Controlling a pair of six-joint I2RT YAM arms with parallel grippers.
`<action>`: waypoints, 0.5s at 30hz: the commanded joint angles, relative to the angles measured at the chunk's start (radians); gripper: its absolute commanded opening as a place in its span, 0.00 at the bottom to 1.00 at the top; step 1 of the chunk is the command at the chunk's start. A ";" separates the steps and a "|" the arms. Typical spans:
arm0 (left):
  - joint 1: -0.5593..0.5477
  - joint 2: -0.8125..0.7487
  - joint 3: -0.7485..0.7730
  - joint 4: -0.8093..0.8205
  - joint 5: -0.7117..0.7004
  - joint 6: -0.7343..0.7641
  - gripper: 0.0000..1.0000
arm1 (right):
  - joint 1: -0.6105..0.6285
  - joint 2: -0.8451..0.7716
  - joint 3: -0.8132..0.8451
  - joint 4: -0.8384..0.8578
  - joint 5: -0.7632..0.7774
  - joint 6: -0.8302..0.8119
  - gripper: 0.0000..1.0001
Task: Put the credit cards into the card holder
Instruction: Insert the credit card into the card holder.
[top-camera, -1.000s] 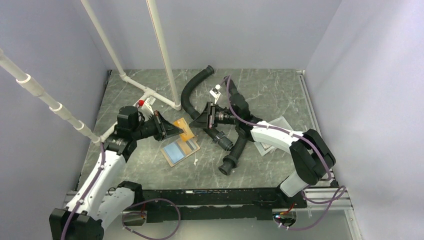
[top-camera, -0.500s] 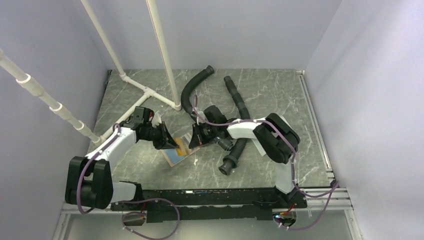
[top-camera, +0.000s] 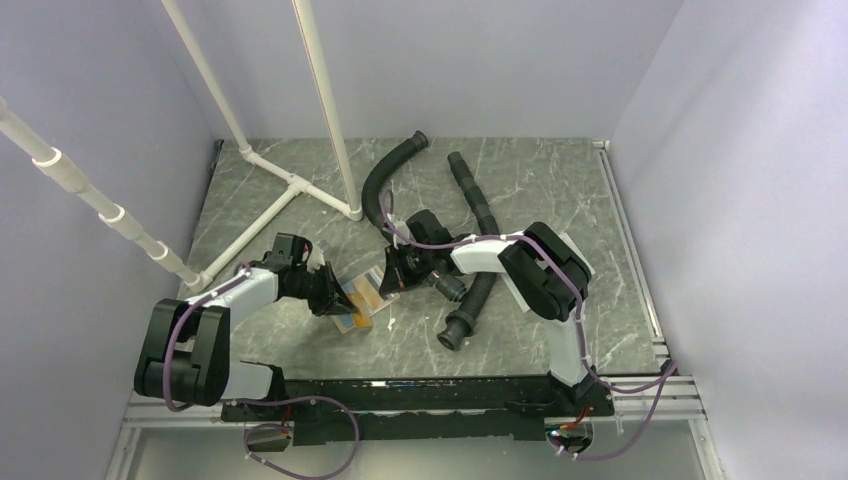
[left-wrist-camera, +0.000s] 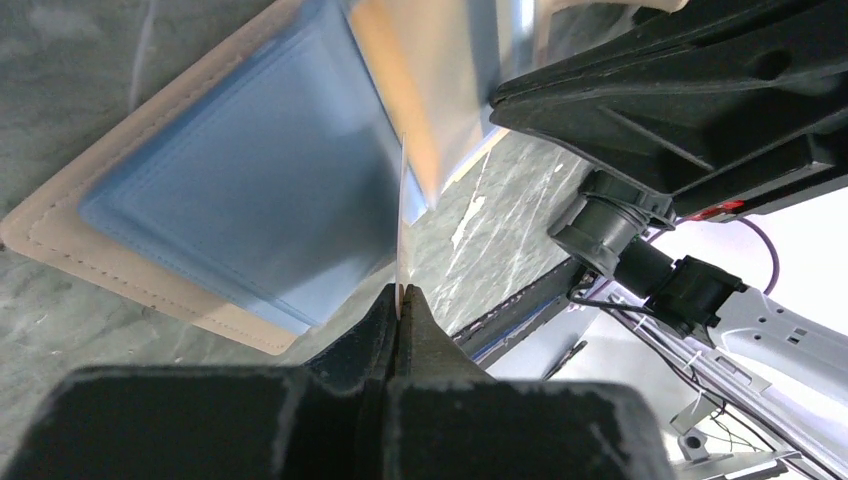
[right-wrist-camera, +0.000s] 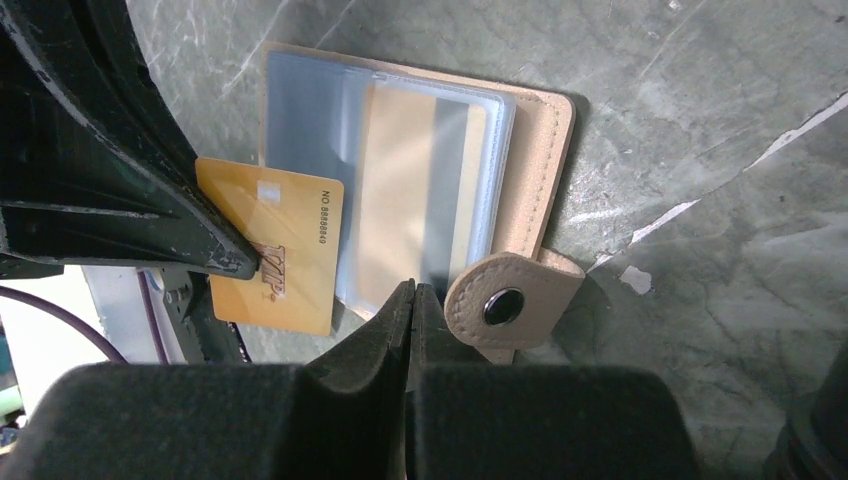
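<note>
The tan card holder (right-wrist-camera: 540, 170) lies open on the table, its clear sleeves up and its snap tab (right-wrist-camera: 505, 305) toward my right wrist. One orange-yellow card with a grey stripe (right-wrist-camera: 415, 190) sits inside a sleeve. My left gripper (left-wrist-camera: 401, 292) is shut on an orange credit card (right-wrist-camera: 275, 245), which stands edge-on (left-wrist-camera: 402, 210) at the holder's blue inner side (left-wrist-camera: 250, 190). My right gripper (right-wrist-camera: 412, 288) is shut, its tips over the holder's near edge beside the tab. From above, both grippers (top-camera: 335, 292) (top-camera: 390, 282) flank the holder (top-camera: 358, 318).
Black corrugated hoses (top-camera: 385, 175) (top-camera: 470, 195) (top-camera: 462, 315) lie behind and to the right of the right gripper. A white pipe frame (top-camera: 290, 185) stands at the back left. Lilac walls close in the marbled table (top-camera: 560, 180).
Both arms have come down onto the card holder. The right gripper has shut. In the last half second the left gripper moved a little lower with its card.
</note>
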 joint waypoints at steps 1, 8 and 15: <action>0.004 -0.020 -0.010 0.071 -0.015 -0.015 0.00 | -0.007 0.023 0.024 0.015 0.014 -0.031 0.00; 0.043 0.017 -0.027 0.133 0.057 -0.027 0.00 | -0.007 0.023 0.017 0.016 0.022 -0.034 0.00; 0.085 0.072 -0.041 0.178 0.126 -0.050 0.00 | -0.007 0.020 0.016 0.015 0.023 -0.037 0.00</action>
